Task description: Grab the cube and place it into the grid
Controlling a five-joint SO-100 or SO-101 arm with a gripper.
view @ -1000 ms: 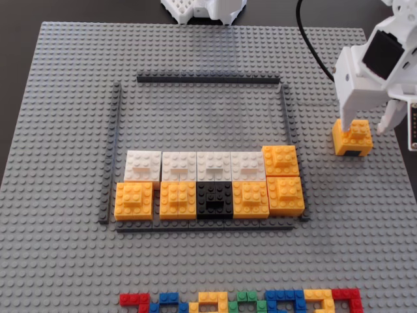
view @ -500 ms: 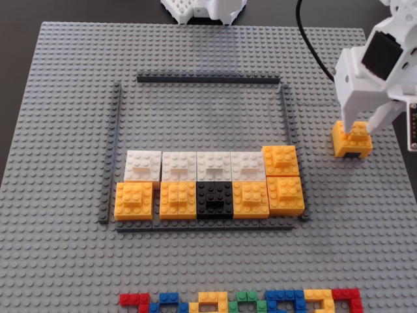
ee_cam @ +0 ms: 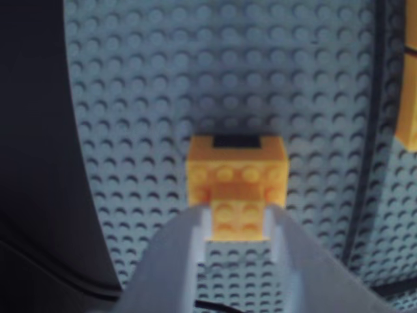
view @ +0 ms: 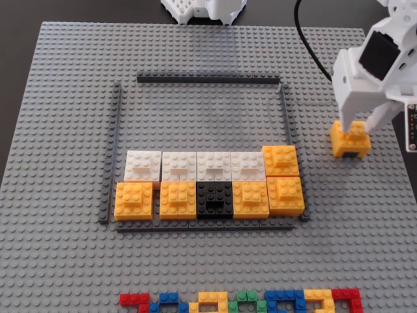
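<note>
The orange-yellow cube (view: 345, 149) stands on the grey baseplate (view: 65, 130), to the right of and outside the grid (view: 208, 79). My white gripper (view: 357, 130) comes down on it from above, with the fingers against both sides of the cube's raised studded plate. In the wrist view the cube (ee_cam: 238, 173) sits on the studs with its dark notch on the far side, and the gripper (ee_cam: 239, 215) clasps the small top plate. The grid's dark grey strips frame a row of white cubes (view: 195, 165), several orange cubes and one black cube (view: 214, 199).
A row of multicoloured bricks (view: 241, 302) lies along the baseplate's near edge. The white arm base (view: 205, 10) and a black cable (view: 309, 45) are at the far side. The grid's right strip (ee_cam: 365, 163) shows in the wrist view beside another orange cube (ee_cam: 409, 111).
</note>
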